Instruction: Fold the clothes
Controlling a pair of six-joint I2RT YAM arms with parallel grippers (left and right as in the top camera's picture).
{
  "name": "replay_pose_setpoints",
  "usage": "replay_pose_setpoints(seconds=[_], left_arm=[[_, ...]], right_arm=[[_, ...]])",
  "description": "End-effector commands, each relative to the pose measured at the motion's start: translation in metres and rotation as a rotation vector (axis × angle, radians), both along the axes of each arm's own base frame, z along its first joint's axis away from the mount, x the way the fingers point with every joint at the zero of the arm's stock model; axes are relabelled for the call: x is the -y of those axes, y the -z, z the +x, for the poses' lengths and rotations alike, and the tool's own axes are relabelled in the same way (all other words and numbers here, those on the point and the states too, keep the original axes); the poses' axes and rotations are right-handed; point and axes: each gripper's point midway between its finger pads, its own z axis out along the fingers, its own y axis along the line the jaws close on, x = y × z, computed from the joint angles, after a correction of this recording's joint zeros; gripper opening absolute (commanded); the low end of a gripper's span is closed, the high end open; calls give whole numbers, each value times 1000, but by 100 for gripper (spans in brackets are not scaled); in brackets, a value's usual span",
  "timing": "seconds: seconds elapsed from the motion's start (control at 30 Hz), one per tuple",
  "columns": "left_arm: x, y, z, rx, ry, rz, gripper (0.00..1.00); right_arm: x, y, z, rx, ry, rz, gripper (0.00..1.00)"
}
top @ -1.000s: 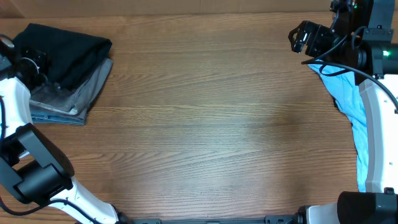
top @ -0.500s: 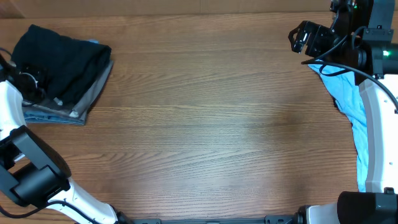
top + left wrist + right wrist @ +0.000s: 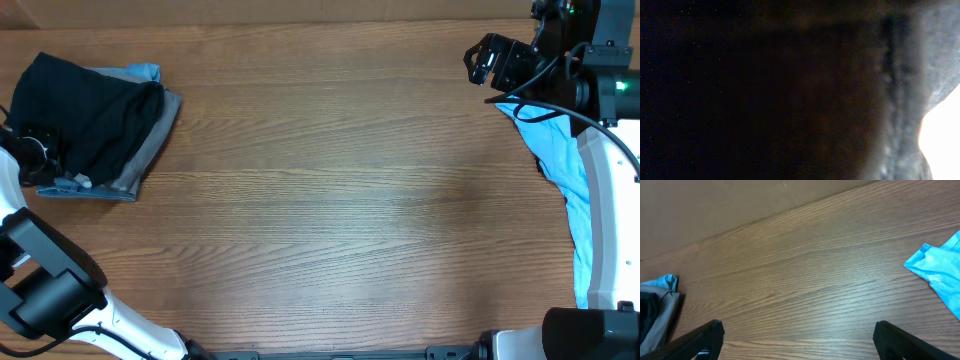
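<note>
A folded black shirt point(image 3: 90, 115) lies on a grey folded garment point(image 3: 152, 140) at the table's far left, with a light blue edge point(image 3: 142, 72) showing behind it. My left gripper point(image 3: 38, 152) is at the pile's left edge, and the black shirt has followed it, but it is now opening. The left wrist view is filled with dark fabric point(image 3: 765, 90), and its fingers are hidden. My right gripper point(image 3: 490, 62) is open and empty, above the far right of the table. A light blue T-shirt point(image 3: 568, 165) lies under the right arm and shows in the right wrist view point(image 3: 940, 272).
The wooden table point(image 3: 350, 200) lies between the pile and the blue T-shirt. A brown wall point(image 3: 740, 205) runs along the far edge. The right arm's white link point(image 3: 605, 200) lies over the blue T-shirt. The pile's corner shows at the left of the right wrist view point(image 3: 660, 310).
My left gripper has moved left and toward the front edge, dragging the black shirt left over the grey garment and uncovering a light blue edge behind it. The right arm has not moved.
</note>
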Motion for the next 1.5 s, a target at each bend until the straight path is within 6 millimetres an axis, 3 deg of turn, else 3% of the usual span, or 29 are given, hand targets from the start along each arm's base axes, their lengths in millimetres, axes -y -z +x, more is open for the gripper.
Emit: replay_pose_setpoints(seconds=[0.0,0.03,0.17,0.3,0.43,0.5,0.57,0.6,0.63,0.67,0.7,0.73,0.77,0.9,1.17,1.3,1.37,1.47], left_arm=[[-16,-10,-14,-24,6,56,84],[-16,-11,-16,-24,4,47,100],[-11,-29,-22,4,56,39,100],[-15,-77,-42,-37,53,143,100],[-10,-134,-78,-90,18,261,100],[2,-161,-79,-10,57,289,100],[20,-185,-60,137,231,331,100],[28,-192,-52,198,302,335,99],[36,-197,-44,256,366,327,89],[43,-199,-38,301,413,308,66],[47,-197,-32,331,441,283,31],[47,-192,-28,339,451,258,15],[47,-184,-23,340,462,232,5],[47,-145,-11,329,560,159,4],[55,-15,-14,153,650,-163,4],[60,38,-23,97,670,-270,4],[62,54,-25,79,674,-305,4],[64,44,-20,133,668,-317,7]], right_arm=[[0,-7,-2,18,5,-2,100],[0,-7,-2,17,5,-2,100],[0,-7,-2,17,4,-2,100],[0,-7,-2,17,5,-2,100],[0,-7,-2,17,4,-2,100],[0,-7,-2,18,5,-2,100],[0,-7,-2,18,5,-2,100],[0,-7,-2,18,5,-2,100],[0,-7,-2,18,5,-2,100],[0,-7,-2,18,5,-2,100],[0,-7,-2,17,5,-2,100],[0,-7,-2,17,5,-2,100],[0,-7,-2,18,5,-2,100],[0,-7,-2,18,5,-2,100],[0,-7,-2,18,4,-2,100],[0,-7,-2,18,5,-2,100],[0,-7,-2,18,5,-2,100],[0,-7,-2,17,5,-2,100]])
